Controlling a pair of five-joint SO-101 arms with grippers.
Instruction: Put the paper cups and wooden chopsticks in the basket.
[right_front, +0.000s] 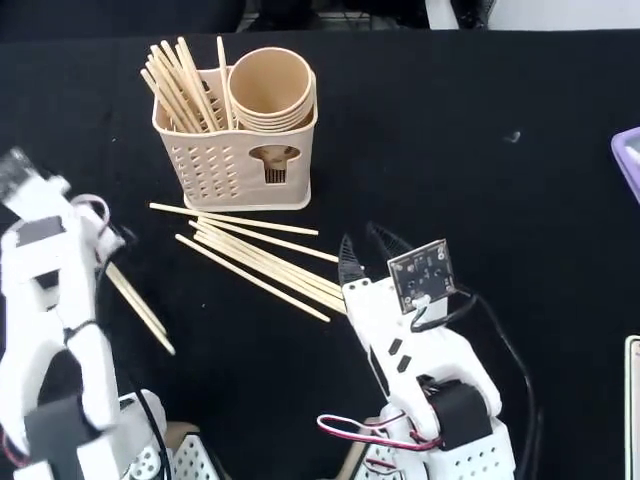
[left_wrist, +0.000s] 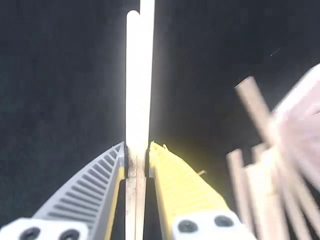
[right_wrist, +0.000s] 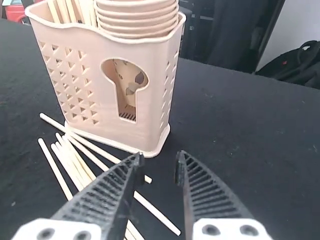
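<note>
Loosely fanned pale chopsticks (right_front: 268, 267), perforated beige basket (right_front: 228, 165), nested tan paper cups (right_front: 272, 88)

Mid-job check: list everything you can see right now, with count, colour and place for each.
table: one, black.
basket: one, beige, at the back, left of centre.
paper cups: one nested stack, tan, in the basket's right compartment.
stored chopsticks: a bundle, pale wood, upright in the basket's left compartment.
loose chopsticks: several, pale wood, lying on the table in front of the basket.
held chopsticks: apparently two, pale wood, gripped over the table's left side.
purple object: one, at the table's right edge, cut off.
left hand: shut on the held chopsticks.
right hand: open, over the loose chopsticks' ends, facing the basket.
</note>
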